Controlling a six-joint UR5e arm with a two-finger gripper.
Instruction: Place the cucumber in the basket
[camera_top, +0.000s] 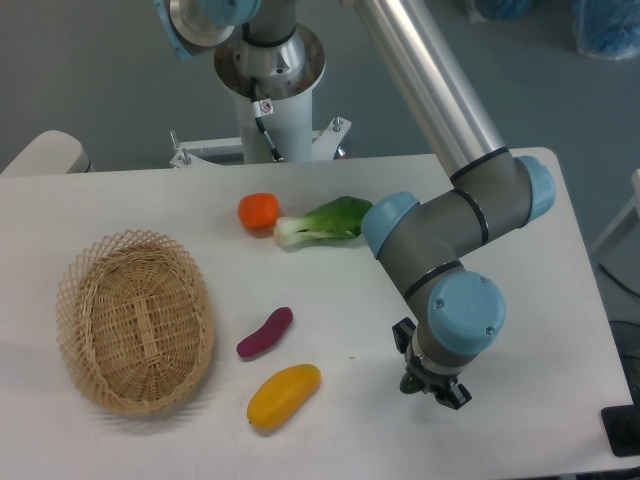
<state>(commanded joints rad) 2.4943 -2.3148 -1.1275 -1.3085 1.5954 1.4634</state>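
Observation:
The wicker basket (74, 330) stands empty at the left of the white table. Only a small dark green bit of the cucumber (409, 383) shows at the front right, sticking out from under the arm's wrist. My gripper (432, 388) points straight down over it, far to the right of the basket. The blue wrist cap hides the fingers, so I cannot tell whether they are open or closed on the cucumber, or whether it is lifted off the table.
A yellow fruit (284, 395) and a small purple piece (265, 332) lie between basket and gripper. An orange fruit (259, 210) and a bok choy (325, 220) lie further back. The arm's base (270, 100) stands behind the table.

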